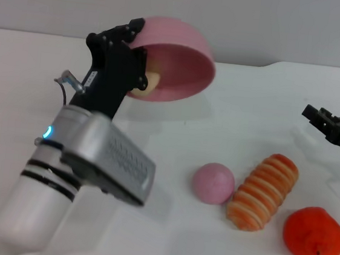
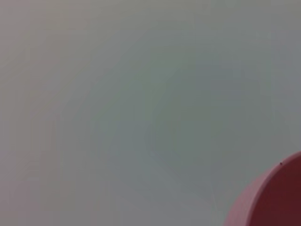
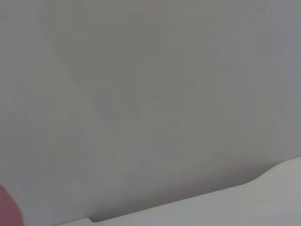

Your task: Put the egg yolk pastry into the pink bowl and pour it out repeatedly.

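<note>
The pink bowl (image 1: 180,58) is lifted off the table at the back centre and tipped steeply, its opening facing down and toward me. My left gripper (image 1: 130,56) is shut on the bowl's near-left rim and holds it up. The egg yolk pastry (image 1: 148,82) is a pale beige bun showing inside the bowl's low edge, partly hidden behind the gripper. A piece of the bowl's rim (image 2: 275,200) shows in the left wrist view. My right gripper (image 1: 317,115) hangs at the right edge above the table, away from the bowl.
A smooth pink ball (image 1: 213,183), a long orange-and-cream striped bread (image 1: 263,192) and an orange fruit (image 1: 315,235) lie on the white table (image 1: 231,128) at the front right. The left arm's grey and white body fills the front left.
</note>
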You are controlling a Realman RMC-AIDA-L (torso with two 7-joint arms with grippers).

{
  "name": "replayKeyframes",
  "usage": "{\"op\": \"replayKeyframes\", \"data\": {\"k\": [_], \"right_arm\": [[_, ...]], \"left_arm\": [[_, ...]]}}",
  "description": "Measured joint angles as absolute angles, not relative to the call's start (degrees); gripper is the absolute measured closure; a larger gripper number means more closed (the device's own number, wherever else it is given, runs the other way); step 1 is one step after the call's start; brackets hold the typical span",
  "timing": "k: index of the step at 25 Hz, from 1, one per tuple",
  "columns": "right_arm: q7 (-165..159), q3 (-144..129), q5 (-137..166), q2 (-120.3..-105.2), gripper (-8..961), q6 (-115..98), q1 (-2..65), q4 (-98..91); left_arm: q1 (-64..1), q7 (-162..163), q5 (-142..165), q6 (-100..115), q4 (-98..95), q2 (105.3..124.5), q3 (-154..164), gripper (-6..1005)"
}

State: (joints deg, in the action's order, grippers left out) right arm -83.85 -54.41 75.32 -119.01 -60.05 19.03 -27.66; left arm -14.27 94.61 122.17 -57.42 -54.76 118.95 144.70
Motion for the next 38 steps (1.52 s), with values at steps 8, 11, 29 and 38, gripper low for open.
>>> {"op": "replayKeyframes", "data": {"k": [8, 11, 29, 38], "right_arm": [[-83.6, -54.4, 75.3, -118.94, 474, -60.2, 18.5, -26.7], [-83.4, -54.4, 75.3, -118.93, 474, -60.2, 18.3, -26.6], [-83.3, -54.9, 75.3, -118.82, 474, -60.2, 19.4, -26.5], [-79.6, -55.1, 75.4, -118.98, 473, -62.5, 23.6, -25.7]], "left_arm": [[-16.4, 94.4, 123.6, -63.4, -51.2, 119.01, 148.6, 998], [-16.6, 94.4, 126.0, -63.3, -50.3, 119.00, 148.7, 998], [-6.2, 117.3, 106.0, -31.9, -74.2, 117.70, 121.6, 998], [-16.1, 134.9, 106.3, 48.2, -65.3, 117.52, 66.9, 999]]}}
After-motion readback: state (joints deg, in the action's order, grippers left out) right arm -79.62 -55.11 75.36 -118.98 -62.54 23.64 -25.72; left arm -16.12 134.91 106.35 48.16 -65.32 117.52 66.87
